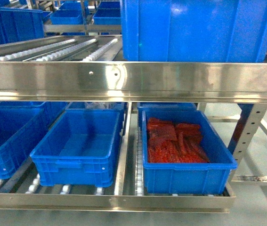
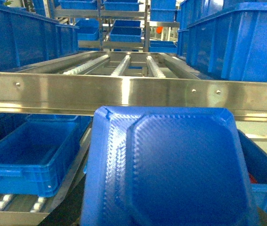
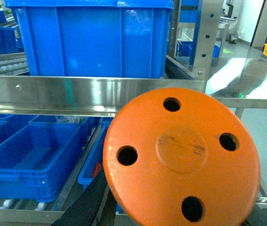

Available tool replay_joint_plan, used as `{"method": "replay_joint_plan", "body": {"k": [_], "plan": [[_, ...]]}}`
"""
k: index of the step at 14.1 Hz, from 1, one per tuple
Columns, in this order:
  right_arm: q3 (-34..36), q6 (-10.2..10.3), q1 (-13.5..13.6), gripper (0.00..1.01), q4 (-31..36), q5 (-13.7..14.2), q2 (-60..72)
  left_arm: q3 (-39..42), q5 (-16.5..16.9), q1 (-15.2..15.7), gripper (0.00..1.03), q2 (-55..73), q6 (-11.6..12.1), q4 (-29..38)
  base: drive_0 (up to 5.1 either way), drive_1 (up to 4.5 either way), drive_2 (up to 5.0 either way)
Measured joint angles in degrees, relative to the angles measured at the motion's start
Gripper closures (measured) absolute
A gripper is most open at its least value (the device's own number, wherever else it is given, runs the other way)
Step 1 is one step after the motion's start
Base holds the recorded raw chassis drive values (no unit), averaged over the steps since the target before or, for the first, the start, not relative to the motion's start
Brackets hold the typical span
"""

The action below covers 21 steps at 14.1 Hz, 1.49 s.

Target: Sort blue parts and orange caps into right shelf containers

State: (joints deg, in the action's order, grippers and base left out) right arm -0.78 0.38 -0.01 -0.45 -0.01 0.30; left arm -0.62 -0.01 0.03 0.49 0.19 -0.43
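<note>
A round orange plastic cap [image 3: 180, 157] and a chunky blue plastic part [image 2: 168, 169] fill my wrist views, apparently clenched in my jaws for sorting into the open blue plastic crates [image 1: 79, 141].

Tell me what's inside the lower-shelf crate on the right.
The right crate holds a heap of red-orange pieces. Its floor beneath the heap is hidden.

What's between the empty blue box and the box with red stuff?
In the head view, a shiny steel rail runs between the empty crate and the crate with red stuff.
</note>
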Motion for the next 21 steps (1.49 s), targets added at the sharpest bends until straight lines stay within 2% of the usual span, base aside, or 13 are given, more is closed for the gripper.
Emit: {"method": "replay_joint_plan", "body": {"k": [21], "plan": [[0.0, 0.0, 0.0, 0.59, 0.1, 0.0, 0.0, 0.0, 0.0, 0.0, 0.60, 0.0, 0.0, 0.0, -4.9, 2.50, 2.5]]}}
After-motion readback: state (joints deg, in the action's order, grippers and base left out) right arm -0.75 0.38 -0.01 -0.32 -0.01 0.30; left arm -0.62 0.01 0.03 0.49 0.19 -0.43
